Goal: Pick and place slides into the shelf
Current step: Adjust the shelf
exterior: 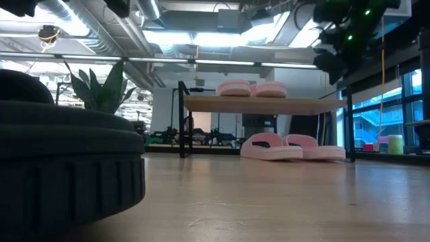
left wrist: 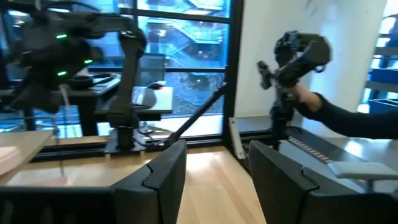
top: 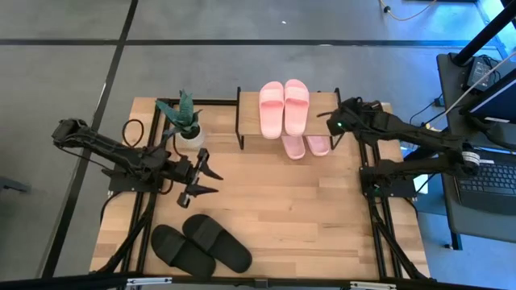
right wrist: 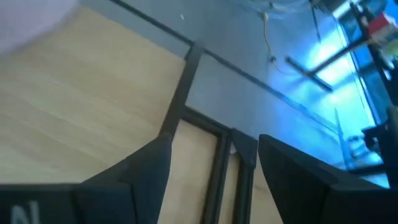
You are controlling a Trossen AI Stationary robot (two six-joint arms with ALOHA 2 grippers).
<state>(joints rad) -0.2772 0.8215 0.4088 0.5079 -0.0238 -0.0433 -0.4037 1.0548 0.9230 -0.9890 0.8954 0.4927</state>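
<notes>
The shelf [top: 251, 121] stands at the table's far edge. One pale pink pair of slides [top: 284, 107] lies sole-down on its top board [exterior: 269, 105]. A second pink pair [top: 305, 146] sits under that board [exterior: 289, 146], with its ends sticking out on the near side. The black pair [top: 201, 244] lies flat near the table's near-left corner and fills the left of the low view [exterior: 67, 168]. My left gripper [top: 205, 179] hovers open above the table's left half, between the plant and the black pair. My right gripper [top: 330, 121] is open, raised beside the shelf's right end.
A potted plant in a white pot [top: 187, 122] stands just left of the shelf, close to my left arm. The wooden tabletop [top: 290, 209] is bare through its middle and right. Desks with equipment stand off the table's right edge [top: 484, 161].
</notes>
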